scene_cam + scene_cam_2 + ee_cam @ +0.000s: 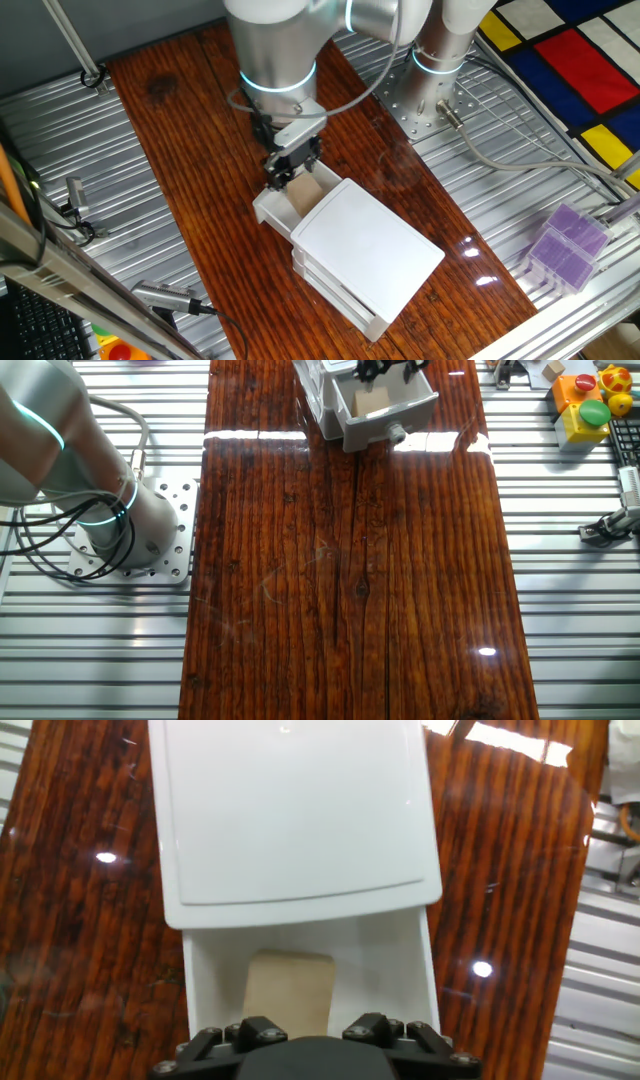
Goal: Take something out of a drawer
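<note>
Fixed view: drawer (285,205) pulled open from box (365,250); gripper (290,172) poised directly above it — block (303,195) partly hidden.
Other fixed view: block (374,402) lies on drawer floor, behind knob (396,432); gripper (392,368) mostly cropped.
Hand view: block (290,993) left of centre; fingers (258,1031) stand apart, gripping nothing.
Risk: off-centre descent — a finger may strike the drawer's wall or tip the block.

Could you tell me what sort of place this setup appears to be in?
Probably a robotics lab bench: a robot arm base bolted to a slatted aluminium frame, a wooden board as worktop, and loose cables.
</note>
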Available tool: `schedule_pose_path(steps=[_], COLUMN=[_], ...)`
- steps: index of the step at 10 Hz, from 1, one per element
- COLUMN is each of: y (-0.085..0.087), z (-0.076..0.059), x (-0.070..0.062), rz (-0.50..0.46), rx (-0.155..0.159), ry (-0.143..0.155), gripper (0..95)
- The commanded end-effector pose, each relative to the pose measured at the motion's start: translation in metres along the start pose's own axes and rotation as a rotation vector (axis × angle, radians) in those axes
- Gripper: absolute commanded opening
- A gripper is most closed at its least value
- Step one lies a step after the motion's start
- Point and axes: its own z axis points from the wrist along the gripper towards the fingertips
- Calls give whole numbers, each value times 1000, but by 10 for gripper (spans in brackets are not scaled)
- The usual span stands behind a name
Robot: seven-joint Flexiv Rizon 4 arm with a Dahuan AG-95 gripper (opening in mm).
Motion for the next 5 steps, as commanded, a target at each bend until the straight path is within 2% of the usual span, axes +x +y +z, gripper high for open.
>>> schedule_pose_path(steps=[1, 2, 5], y=[-1, -1, -3], z=[8, 10, 18], x=[-5, -6, -4], rz=[0, -1, -3], rx=[3, 5, 6], ry=[5, 7, 3], gripper=[570, 760, 760])
